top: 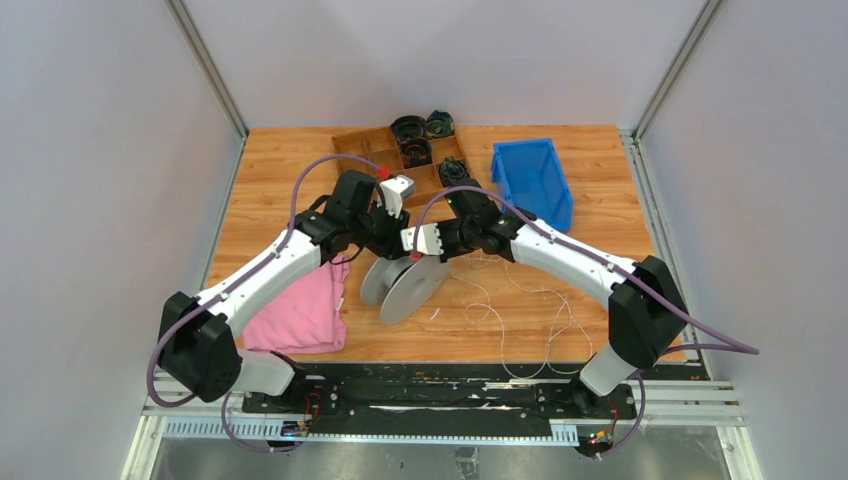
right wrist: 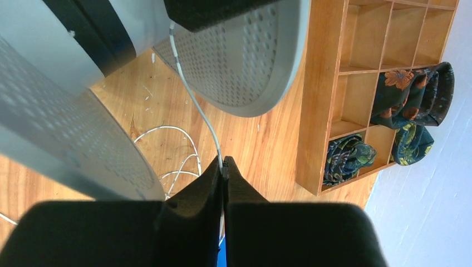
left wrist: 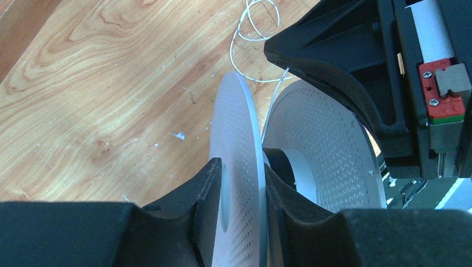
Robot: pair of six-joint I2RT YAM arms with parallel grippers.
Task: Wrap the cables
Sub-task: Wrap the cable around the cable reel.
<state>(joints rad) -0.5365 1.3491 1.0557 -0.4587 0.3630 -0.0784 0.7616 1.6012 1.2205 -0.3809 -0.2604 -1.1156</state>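
At the table's [top: 600,170] centre, my left gripper [left wrist: 240,167] is closing on one flange of the grey spool [top: 410,285]. My right gripper [right wrist: 224,164] is pressed together on the thin white cable [right wrist: 195,103], which runs from its fingertips up between the spool's two flanges. The rest of the cable lies in loose loops on the wood at the spool's 4 o'clock, with a pink cloth [top: 300,310] at 8 o'clock and a blue bin [top: 532,180] at 1 o'clock.
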